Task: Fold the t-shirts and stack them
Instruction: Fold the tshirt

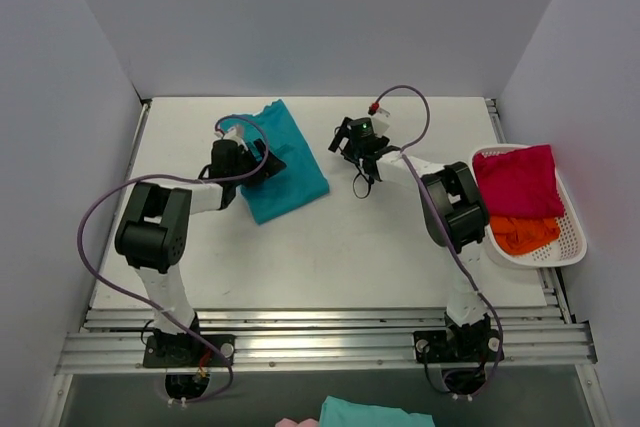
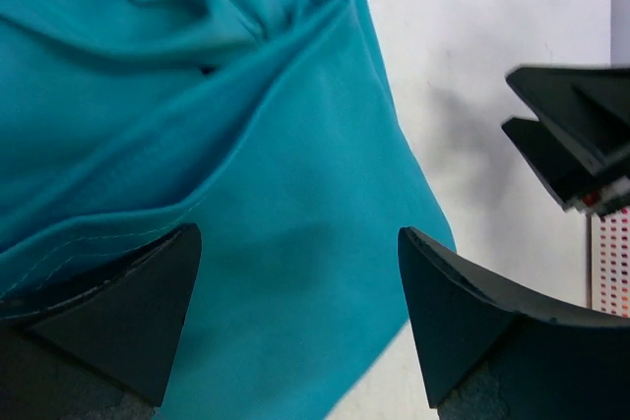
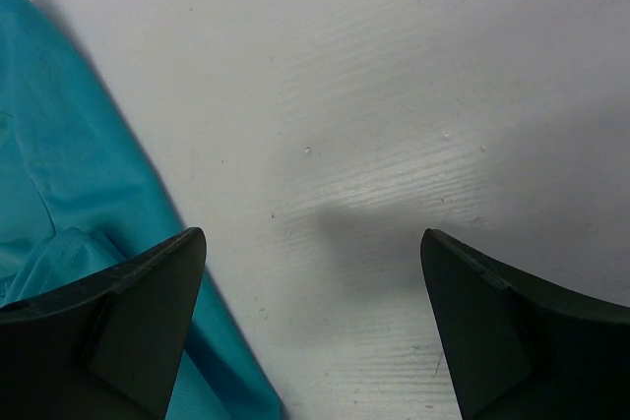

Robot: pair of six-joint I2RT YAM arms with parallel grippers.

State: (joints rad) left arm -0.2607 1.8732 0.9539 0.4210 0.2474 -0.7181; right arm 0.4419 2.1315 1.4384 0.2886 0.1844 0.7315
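Left gripper (image 2: 295, 243) wide open, empty, over teal t-shirt (image 2: 197, 125); right gripper (image 3: 313, 243) likewise, over white table (image 3: 394, 95) beside it; pale walls (image 1: 320, 17).

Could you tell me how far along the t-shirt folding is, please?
Nothing is stacked yet. In hand: the teal-blue cloth t-shirt lies creased on the table, left gripper open above it, right gripper open beside it. Left: the crimson-pink cloth t-shirt and orange cloth t-shirt sit in the white slatted plastic basket.
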